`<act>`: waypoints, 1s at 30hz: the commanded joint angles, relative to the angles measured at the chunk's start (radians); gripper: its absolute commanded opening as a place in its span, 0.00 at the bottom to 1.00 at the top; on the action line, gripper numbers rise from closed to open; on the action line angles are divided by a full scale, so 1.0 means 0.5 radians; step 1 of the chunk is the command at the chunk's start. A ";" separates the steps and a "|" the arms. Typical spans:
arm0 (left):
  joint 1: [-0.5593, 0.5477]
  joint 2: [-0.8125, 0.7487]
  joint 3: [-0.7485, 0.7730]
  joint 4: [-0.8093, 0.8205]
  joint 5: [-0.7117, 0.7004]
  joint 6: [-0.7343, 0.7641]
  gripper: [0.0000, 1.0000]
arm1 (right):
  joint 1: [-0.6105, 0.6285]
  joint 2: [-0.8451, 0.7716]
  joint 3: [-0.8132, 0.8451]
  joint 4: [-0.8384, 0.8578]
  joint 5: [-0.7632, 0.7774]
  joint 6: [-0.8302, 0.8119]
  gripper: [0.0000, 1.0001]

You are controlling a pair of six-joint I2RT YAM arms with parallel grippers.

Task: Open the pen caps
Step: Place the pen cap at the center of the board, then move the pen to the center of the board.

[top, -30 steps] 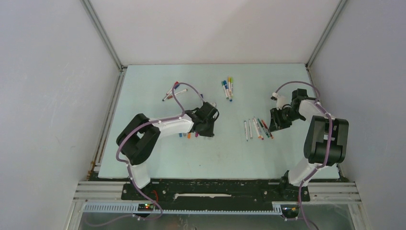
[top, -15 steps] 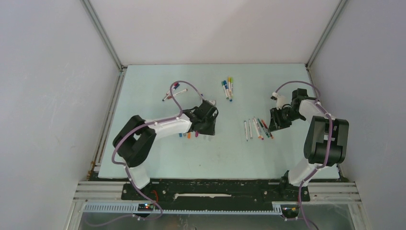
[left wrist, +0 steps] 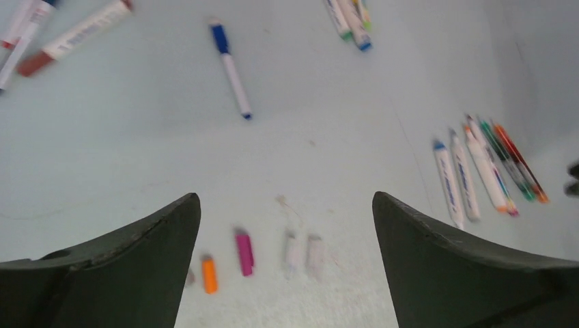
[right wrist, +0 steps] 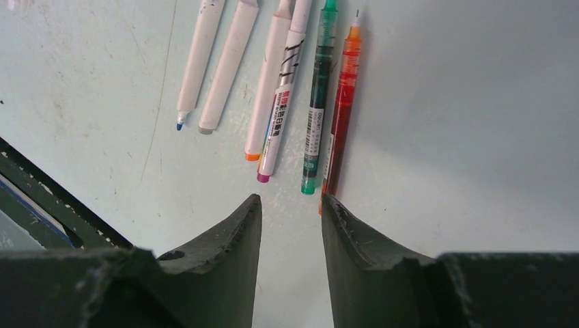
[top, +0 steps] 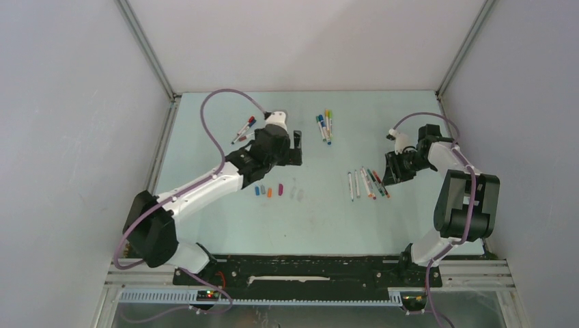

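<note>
Loose pen caps [top: 278,189], blue, orange, magenta and two pale, lie side by side.

Matt pale table [top: 225,225], smooth plastic pen caps [left wrist: 244,253], glossy translucent green and red pens [right wrist: 316,130]

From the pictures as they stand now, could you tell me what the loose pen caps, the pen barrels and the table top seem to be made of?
Loose pen caps: probably plastic, opaque solid orange and magenta, two pale ones; finish unclear, the view is blurred.
Pen barrels: likely plastic. White ones look matte; the green pen and red pen look translucent and glossier.
Table top: pale green, smooth, matte, with fine scuffs; material uncertain, perhaps laminate or painted board.
</note>
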 commanded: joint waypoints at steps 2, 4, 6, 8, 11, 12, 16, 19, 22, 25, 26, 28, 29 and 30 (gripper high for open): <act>0.181 -0.052 -0.004 0.074 -0.226 0.022 1.00 | 0.001 -0.085 0.074 -0.030 -0.057 -0.058 0.40; 0.270 -0.011 0.018 0.078 -0.060 -0.023 1.00 | 0.001 -0.090 0.075 -0.030 -0.060 -0.061 0.40; 0.351 0.046 0.046 0.081 0.114 -0.079 1.00 | 0.001 -0.090 0.079 -0.036 -0.061 -0.064 0.40; 0.409 0.125 0.104 0.070 0.207 -0.119 0.99 | 0.004 -0.091 0.081 -0.037 -0.060 -0.067 0.40; 0.445 0.342 0.284 -0.069 0.262 -0.124 0.99 | 0.004 -0.089 0.081 -0.037 -0.057 -0.068 0.40; 0.449 0.437 0.398 -0.169 0.262 -0.126 0.98 | 0.004 -0.087 0.081 -0.039 -0.055 -0.070 0.40; 0.450 0.911 0.957 -0.703 0.233 -0.117 0.89 | 0.004 -0.089 0.084 -0.042 -0.055 -0.072 0.40; 0.451 1.173 1.273 -0.919 0.231 -0.119 0.84 | 0.003 -0.094 0.085 -0.047 -0.055 -0.072 0.41; 0.453 1.312 1.444 -0.969 0.212 -0.130 0.82 | 0.004 -0.095 0.087 -0.045 -0.057 -0.077 0.41; 0.456 1.420 1.617 -1.006 0.211 -0.140 0.76 | 0.004 -0.100 0.087 -0.048 -0.060 -0.076 0.41; 0.458 1.459 1.669 -1.022 0.219 -0.139 0.74 | 0.004 -0.101 0.090 -0.050 -0.060 -0.076 0.41; 0.466 1.539 1.780 -1.062 0.242 -0.144 0.68 | 0.004 -0.101 0.094 -0.052 -0.063 -0.078 0.41; 0.470 1.577 1.833 -1.079 0.258 -0.145 0.66 | 0.004 -0.105 0.094 -0.056 -0.063 -0.080 0.41; 0.476 1.620 1.884 -1.100 0.271 -0.150 0.63 | 0.004 -0.106 0.092 -0.055 -0.063 -0.081 0.41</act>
